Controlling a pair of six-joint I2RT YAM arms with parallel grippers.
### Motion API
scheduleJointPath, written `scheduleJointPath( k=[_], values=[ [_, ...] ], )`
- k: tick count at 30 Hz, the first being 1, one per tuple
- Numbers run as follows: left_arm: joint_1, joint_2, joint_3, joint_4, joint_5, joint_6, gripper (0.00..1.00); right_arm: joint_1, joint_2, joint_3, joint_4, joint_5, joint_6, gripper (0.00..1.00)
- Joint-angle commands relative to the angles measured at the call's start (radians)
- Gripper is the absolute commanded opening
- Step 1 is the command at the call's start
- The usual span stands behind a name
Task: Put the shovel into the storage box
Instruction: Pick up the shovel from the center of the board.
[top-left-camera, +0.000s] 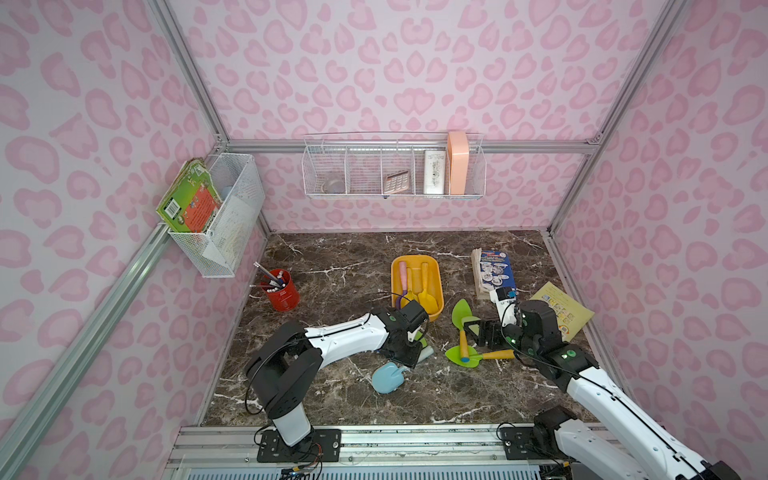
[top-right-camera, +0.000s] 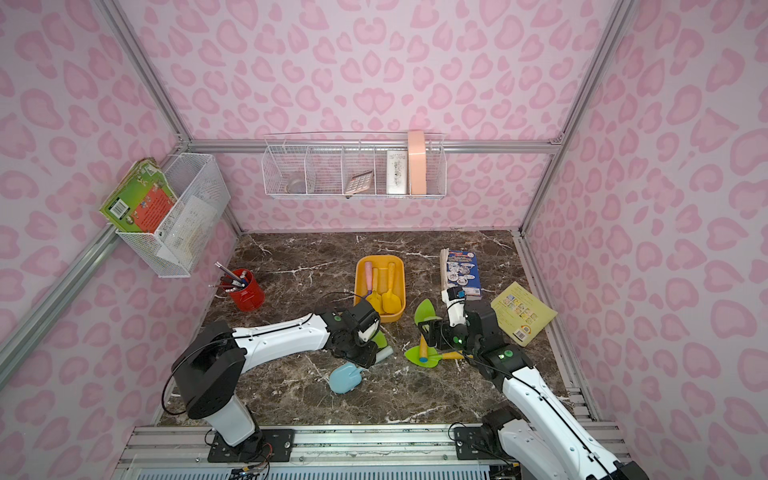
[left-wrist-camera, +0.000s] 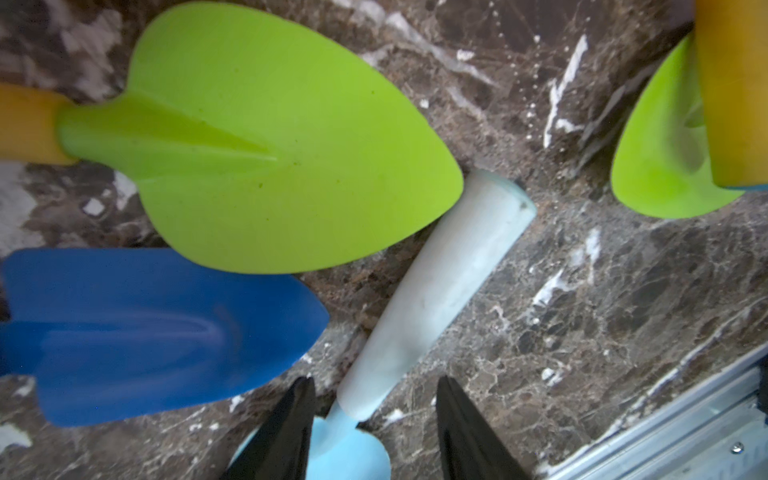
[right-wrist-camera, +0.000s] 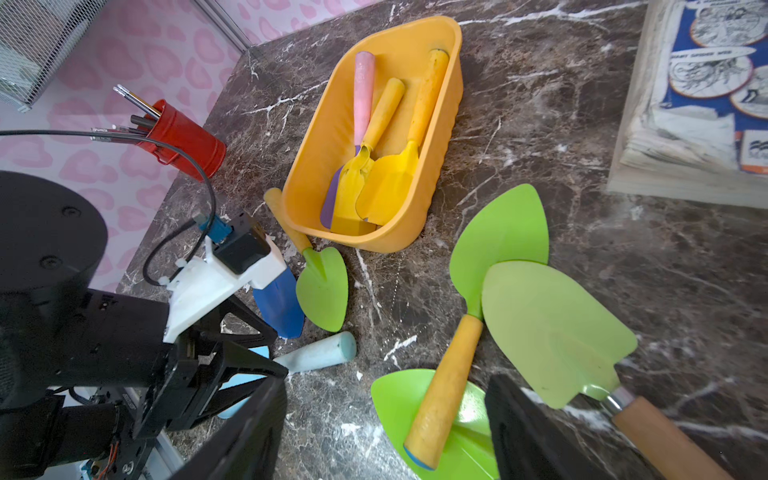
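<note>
Grasp step: left end effector (left-wrist-camera: 374, 380) straddles pale blue shovel (left-wrist-camera: 436, 282) at its neck, jaws part open, gripping nothing. The shovel lies flat on surface (left-wrist-camera: 582, 311). Close squarely, then lift clear of green trowel (left-wrist-camera: 291, 145) lying against its handle. Right end effector (right-wrist-camera: 386, 382) open, empty. Storage box (right-wrist-camera: 320, 145) just beyond left end effector. Count: three shovels boxed, six loose.

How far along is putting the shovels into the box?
Done: three shovels lie in the box. In hand: the left end effector straddles the light blue shovel at its neck, not yet lifted. Left: the dark blue shovel and green shovels lie on the table.
</note>
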Motion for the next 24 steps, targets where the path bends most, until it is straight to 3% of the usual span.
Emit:
scheduleJointPath(
  k=[1,24],
  values=[
    [-0.008,0.014,0.004,-0.001,-0.009,0.016,0.52,0.0,0.001,-0.003,0.029,-0.004,0.006,0.78],
    [-0.083,0.077,0.059,-0.083,-0.154,0.029,0.41,0.001,-0.006,-0.036,0.054,0.014,0.019,0.78]
  ],
)
